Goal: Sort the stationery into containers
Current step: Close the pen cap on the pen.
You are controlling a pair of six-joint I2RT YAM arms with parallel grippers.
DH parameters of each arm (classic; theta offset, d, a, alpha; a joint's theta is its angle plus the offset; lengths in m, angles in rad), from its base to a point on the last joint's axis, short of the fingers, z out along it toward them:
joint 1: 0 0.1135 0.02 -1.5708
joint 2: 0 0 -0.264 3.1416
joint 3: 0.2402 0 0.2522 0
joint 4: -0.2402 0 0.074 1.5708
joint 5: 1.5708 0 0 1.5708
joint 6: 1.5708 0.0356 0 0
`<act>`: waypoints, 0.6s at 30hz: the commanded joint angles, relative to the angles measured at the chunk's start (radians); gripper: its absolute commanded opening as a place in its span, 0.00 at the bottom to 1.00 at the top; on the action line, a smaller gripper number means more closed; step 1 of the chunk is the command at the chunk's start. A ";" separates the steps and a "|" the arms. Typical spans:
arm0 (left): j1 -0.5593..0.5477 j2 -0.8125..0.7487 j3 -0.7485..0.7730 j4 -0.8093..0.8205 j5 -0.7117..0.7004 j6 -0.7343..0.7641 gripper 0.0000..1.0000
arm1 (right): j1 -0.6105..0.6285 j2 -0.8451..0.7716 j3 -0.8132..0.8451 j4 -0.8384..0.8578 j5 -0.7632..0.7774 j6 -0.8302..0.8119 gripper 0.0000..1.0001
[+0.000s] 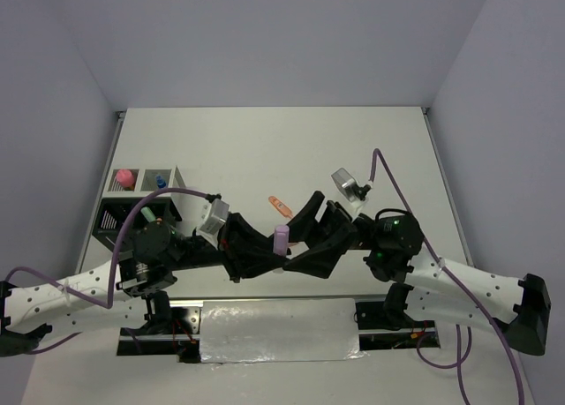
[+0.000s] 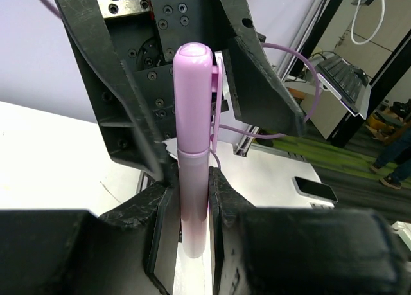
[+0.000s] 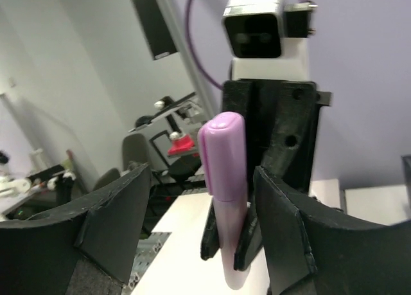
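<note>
A purple highlighter (image 1: 281, 238) stands upright above the table's middle. My left gripper (image 1: 270, 257) is shut on its lower barrel (image 2: 192, 205), one finger pressed against each side. The cap (image 2: 192, 83) points up between the fingers of my right gripper (image 3: 200, 179), which is open, both fingers apart from the pen (image 3: 225, 179). The right wrist view shows the left gripper (image 3: 226, 243) clamped on the pen low down. The containers (image 1: 141, 198) stand at the left: white compartments hold a pink item (image 1: 125, 174) and a blue item (image 1: 160, 183). A black one holds a green item (image 1: 152, 213).
A small orange item (image 1: 278, 204) lies on the table just behind the two grippers. The left arm's purple cable (image 1: 168, 193) arcs over the organizer. A foil-covered plate (image 1: 278, 330) sits between the arm bases at the near edge.
</note>
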 commanded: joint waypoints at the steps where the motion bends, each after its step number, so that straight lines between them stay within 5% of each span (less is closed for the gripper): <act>1: 0.001 -0.005 0.033 0.039 -0.011 0.039 0.00 | 0.008 -0.056 0.052 -0.165 0.067 -0.092 0.72; 7: 0.001 -0.025 0.043 -0.027 -0.051 0.076 0.00 | 0.007 -0.140 0.087 -0.480 0.287 -0.268 0.72; 12: 0.001 -0.033 0.071 -0.076 -0.087 0.098 0.00 | 0.011 -0.163 0.095 -0.531 0.300 -0.288 0.64; 14: 0.001 -0.030 0.082 -0.089 -0.099 0.102 0.00 | 0.017 -0.163 0.099 -0.539 0.294 -0.299 0.53; 18: 0.001 -0.033 0.097 -0.106 -0.122 0.105 0.00 | 0.026 -0.157 0.099 -0.525 0.264 -0.304 0.53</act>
